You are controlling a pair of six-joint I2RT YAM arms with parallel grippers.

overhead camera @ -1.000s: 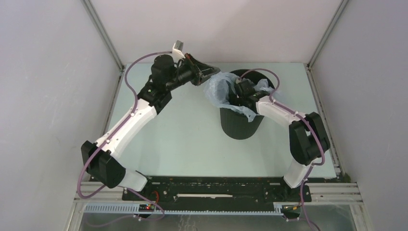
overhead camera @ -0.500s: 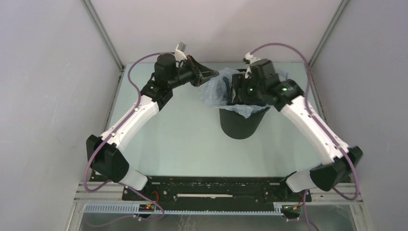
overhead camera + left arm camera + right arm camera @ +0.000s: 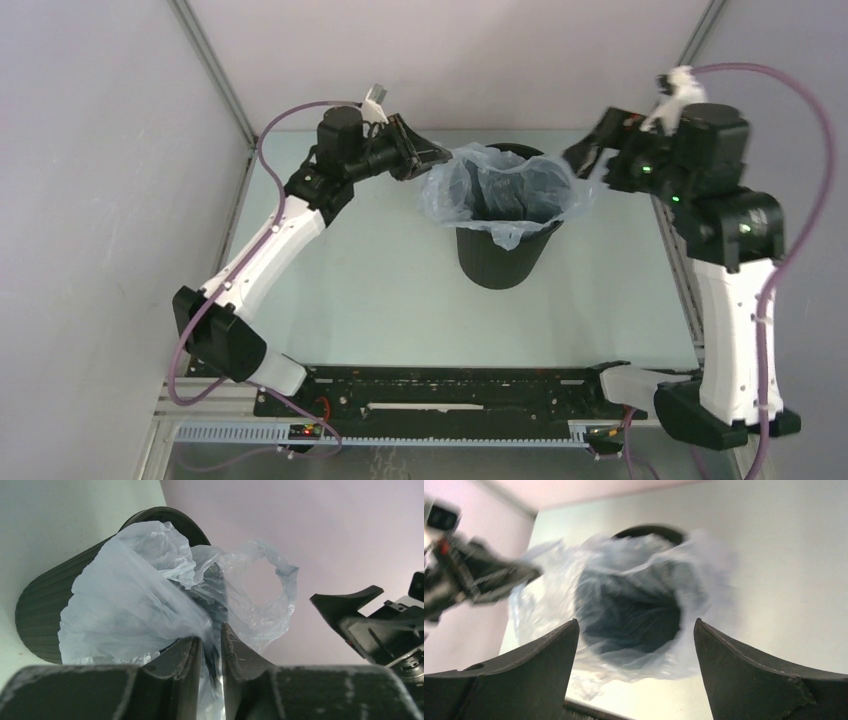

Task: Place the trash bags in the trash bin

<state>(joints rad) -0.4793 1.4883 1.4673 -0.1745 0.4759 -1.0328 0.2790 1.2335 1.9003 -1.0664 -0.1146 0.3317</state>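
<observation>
The black trash bin [image 3: 500,262] stands upright mid-table. The pale blue trash bag [image 3: 448,188] lines its mouth, with its edge spread over the rim and its middle sunk inside. My left gripper [image 3: 440,155] sits at the bag's left rim. In the left wrist view its jaws [image 3: 211,635] stand a narrow gap apart, with a strand of bag [image 3: 130,595] film running loosely between them in front of the bin [image 3: 45,605]. My right gripper [image 3: 585,158] hangs wide open and empty, above and to the right of the bin. It looks down into the lined bin mouth [image 3: 634,605].
Grey walls enclose the table on three sides, with metal frame posts at the back corners. The right arm stands tall along the right edge [image 3: 740,300]. The left arm reaches diagonally from the near left [image 3: 270,250]. A black base rail [image 3: 440,395] runs along the near edge.
My right gripper has risen out of the bin, swung right and opened wide, leaving the bag spread inside. My left gripper's jaws have parted slightly on the bag edge.
</observation>
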